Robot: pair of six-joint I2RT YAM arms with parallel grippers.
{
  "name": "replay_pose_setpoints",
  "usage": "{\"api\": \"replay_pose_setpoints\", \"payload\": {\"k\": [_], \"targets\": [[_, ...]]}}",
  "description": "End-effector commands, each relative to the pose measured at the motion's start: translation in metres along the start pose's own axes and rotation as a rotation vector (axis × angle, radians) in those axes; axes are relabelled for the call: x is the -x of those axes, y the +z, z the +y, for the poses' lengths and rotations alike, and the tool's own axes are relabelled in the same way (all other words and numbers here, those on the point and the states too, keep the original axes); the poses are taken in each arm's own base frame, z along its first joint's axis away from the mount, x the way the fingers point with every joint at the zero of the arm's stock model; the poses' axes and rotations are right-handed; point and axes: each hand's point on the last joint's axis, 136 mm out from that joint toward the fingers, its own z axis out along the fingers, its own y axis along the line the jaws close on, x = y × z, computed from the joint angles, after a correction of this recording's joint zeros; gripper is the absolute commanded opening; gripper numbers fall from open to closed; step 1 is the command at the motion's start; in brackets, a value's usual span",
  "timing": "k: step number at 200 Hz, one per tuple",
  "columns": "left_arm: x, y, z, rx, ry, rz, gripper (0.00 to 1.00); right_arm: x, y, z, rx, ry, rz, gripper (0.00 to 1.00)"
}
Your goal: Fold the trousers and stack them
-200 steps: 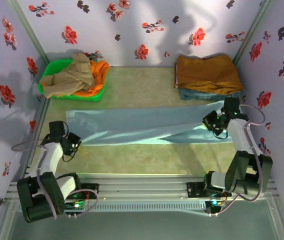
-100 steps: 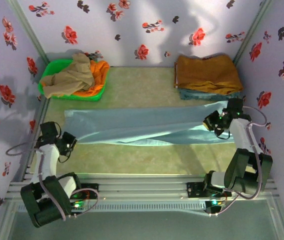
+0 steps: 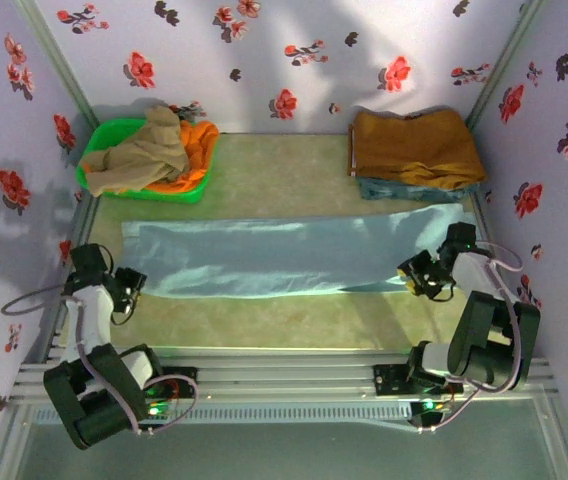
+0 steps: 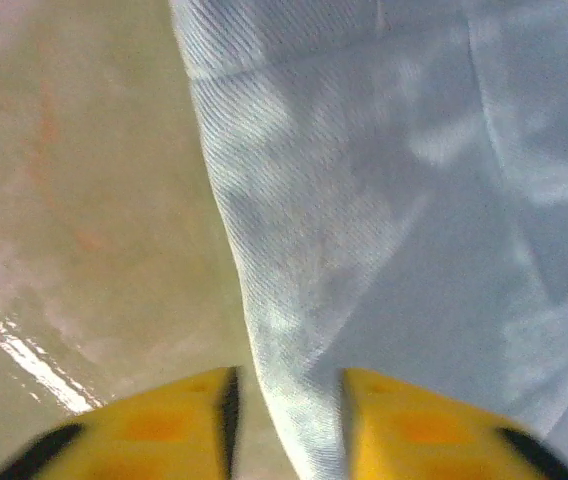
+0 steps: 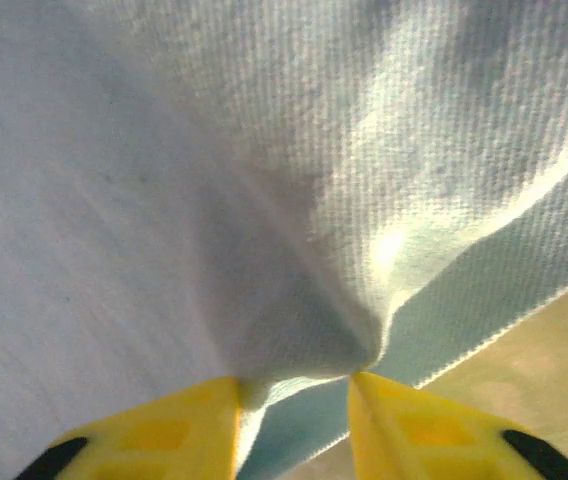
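**Blue trousers lie flat across the bench**

The bench [image 3: 264, 325] carries the pale blue trousers [image 3: 284, 258], spread in 1 long strip from left to right across its middle. At the far right sits a folded stack [image 3: 414, 150], mustard-brown on top. At the far left a green basket [image 3: 164, 194] holds beige and orange cloth. The left claw [image 3: 132, 284] is at the strip's left end and the right claw [image 3: 416, 274] at its right end. Both are released, their 2 fingers parted with cloth between them.
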Motion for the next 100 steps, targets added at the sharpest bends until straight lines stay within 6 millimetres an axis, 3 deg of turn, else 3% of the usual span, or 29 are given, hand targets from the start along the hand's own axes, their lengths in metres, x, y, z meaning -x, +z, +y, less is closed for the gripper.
{"api": "replay_pose_setpoints", "payload": {"k": [1,15,41,74,83,100], "targets": [[0.014,-0.022,-0.011,-0.012,0.021,-0.061,0.54,0.001,-0.015,0.002,0.001,-0.038,-0.054,0.43],[0.016,-0.037,-0.020,-0.036,0.033,-0.084,0.64,-0.003,-0.024,0.009,0.024,-0.052,-0.070,0.47],[0.008,-0.057,-0.052,-0.122,0.095,-0.099,0.65,-0.004,-0.040,0.026,0.068,-0.067,-0.110,0.47],[-0.033,-0.037,-0.119,-0.206,0.266,-0.042,0.62,0.021,-0.049,0.055,0.101,-0.069,-0.200,0.47],[-0.044,-0.024,-0.135,-0.211,0.304,-0.024,0.60,0.030,-0.045,0.064,0.106,-0.076,-0.214,0.39],[-0.059,0.007,-0.159,-0.215,0.338,0.006,0.51,0.043,-0.028,0.079,0.105,-0.078,-0.202,0.11]]}}
